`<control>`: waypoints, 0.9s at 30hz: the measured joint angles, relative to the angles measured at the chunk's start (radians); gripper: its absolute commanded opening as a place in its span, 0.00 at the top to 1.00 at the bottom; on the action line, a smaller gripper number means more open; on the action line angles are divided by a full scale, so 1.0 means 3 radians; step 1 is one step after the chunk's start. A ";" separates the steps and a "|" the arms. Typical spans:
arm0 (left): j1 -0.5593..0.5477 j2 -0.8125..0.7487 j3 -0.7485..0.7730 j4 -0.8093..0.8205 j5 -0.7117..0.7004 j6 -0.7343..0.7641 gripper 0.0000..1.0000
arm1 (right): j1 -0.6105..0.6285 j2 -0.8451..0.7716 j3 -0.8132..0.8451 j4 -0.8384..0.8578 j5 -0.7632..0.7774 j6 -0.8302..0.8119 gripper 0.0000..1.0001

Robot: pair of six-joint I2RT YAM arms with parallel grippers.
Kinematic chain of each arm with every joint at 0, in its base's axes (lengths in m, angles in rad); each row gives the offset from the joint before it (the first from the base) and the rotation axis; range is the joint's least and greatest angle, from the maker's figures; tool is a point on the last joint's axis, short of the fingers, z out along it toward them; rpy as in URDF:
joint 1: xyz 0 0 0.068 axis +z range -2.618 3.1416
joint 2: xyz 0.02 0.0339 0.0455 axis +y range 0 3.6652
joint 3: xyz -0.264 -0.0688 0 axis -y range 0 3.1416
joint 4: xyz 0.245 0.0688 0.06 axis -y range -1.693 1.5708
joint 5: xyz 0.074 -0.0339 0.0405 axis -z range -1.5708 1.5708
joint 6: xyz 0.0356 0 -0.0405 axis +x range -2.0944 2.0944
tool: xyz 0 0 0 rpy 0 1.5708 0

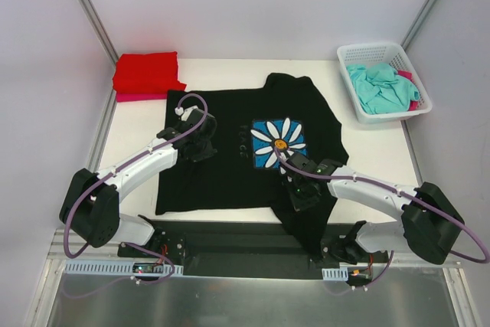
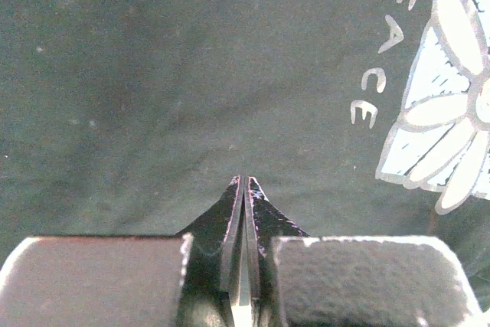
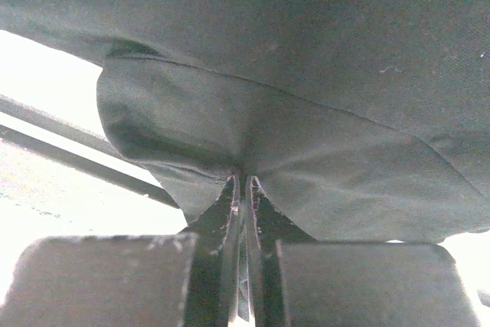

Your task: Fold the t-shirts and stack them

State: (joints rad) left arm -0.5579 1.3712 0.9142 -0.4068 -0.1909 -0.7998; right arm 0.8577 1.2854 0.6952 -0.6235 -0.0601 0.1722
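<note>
Far left: red tee [image 1: 145, 73] is lying folded, with a pinker layer, likely the pink tee [image 1: 139, 97], showing along its near edge. The stack seems to be forming here.

Left of centre: left gripper [image 2: 244, 183] is sitting over the left half of the black tee [image 1: 230, 170]. Its fingers are pressed together with no cloth showing between them, tips down toward the flat fabric. I cannot tell whether they are touching it.

Centre: black tee is lying spread face up on the table [image 1: 138, 135], daisy print [image 1: 279, 142] showing, its near right part spilling over the near edge.

Right of centre: right gripper [image 3: 243, 183] is pinching a pucker of black cloth at that near right part, fingers closed tight on it.

Far right: basket [image 1: 417, 105] is holding the crumpled teal tee [image 1: 380, 87], with a sliver of pink cloth beside it.

Judgement: folding of the black tee is just beginning. The next move is calling for the pinched edge to be lifted and carried over the body, while the left side is pinned so the shirt is not dragging.
</note>
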 measured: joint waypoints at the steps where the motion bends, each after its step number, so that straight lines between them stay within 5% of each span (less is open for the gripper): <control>1: 0.0000 0.0003 0.0000 0.0000 0.0000 0.0000 1.00 | 0.0019 0.0000 0.0000 -0.0009 0.0000 0.0004 0.98; 18: -0.0022 0.0011 0.0023 0.0000 0.0001 0.0000 1.00 | 0.0127 0.0000 0.0003 -0.0074 -0.0001 0.0036 0.82; 27: -0.0022 0.0023 0.0025 0.0001 0.0001 0.0000 1.00 | 0.0136 0.0000 0.0003 -0.0084 -0.0004 0.0034 0.83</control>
State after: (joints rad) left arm -0.5644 1.3781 0.9218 -0.4065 -0.1905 -0.7998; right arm 0.8986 1.2854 0.6960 -0.6487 -0.0612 0.1825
